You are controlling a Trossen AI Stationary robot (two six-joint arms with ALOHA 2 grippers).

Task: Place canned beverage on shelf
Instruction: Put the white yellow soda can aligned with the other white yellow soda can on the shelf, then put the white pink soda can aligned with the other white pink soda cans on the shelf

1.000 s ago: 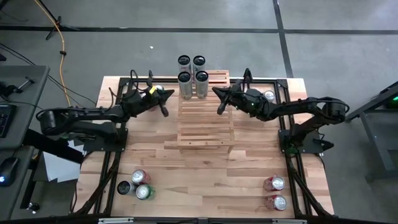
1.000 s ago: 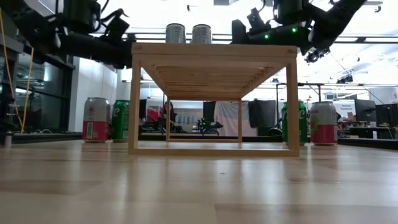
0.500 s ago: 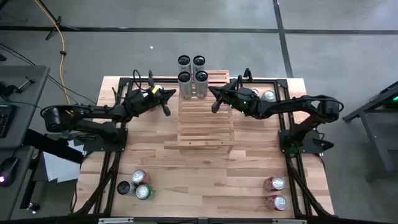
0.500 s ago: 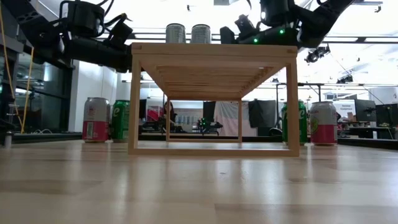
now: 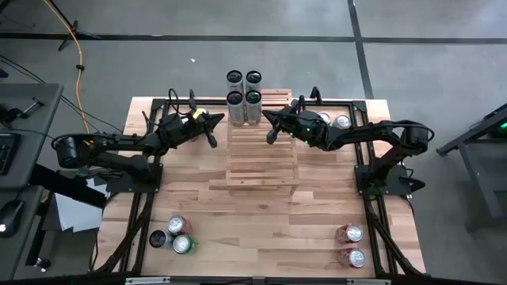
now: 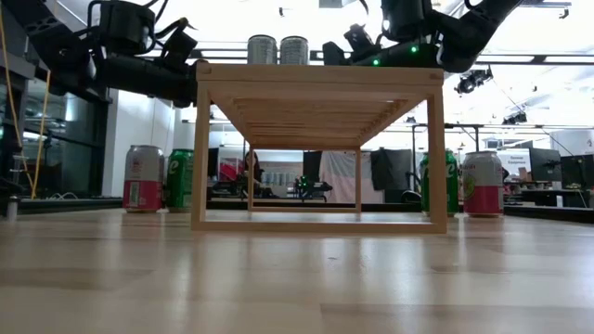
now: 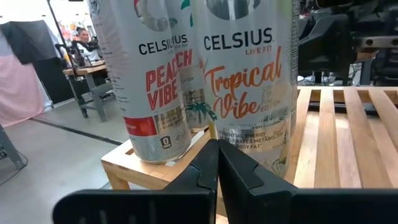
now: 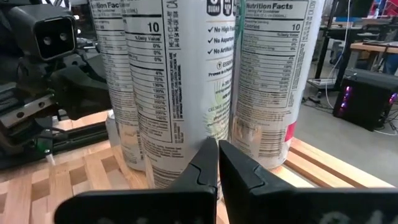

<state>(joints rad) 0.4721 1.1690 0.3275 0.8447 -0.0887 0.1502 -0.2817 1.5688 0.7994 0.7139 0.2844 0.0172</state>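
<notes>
I see four tall cans (image 5: 244,98) clustered upper centre on the shelf (image 5: 261,162). Both the left gripper (image 5: 211,131) and the right gripper (image 5: 271,131) are pinched closed, empty, flanking them. Risk: a nudge from either could topple them.

**Setting: Robotics Lab or Workshop Floor**

The space is an open industrial-style work hall, not a home or shop. Evidence:

- Floor (image 5: 412,47): bare grey concrete with dark seam lines, seen from above.
- Cable (image 5: 78,47): a yellow lead runs loose across the floor beside the table (image 5: 317,229).
- Side desk (image 5: 20,119): a grey bench at the table's left carries a keyboard and a mouse.
- Background, low view: long ceiling light strips (image 6: 520,57), desks with a monitor (image 6: 577,169), and dark equipment racks.
- Left wrist view: a person (image 7: 83,43) sits at a workbench beyond the table.
</notes>
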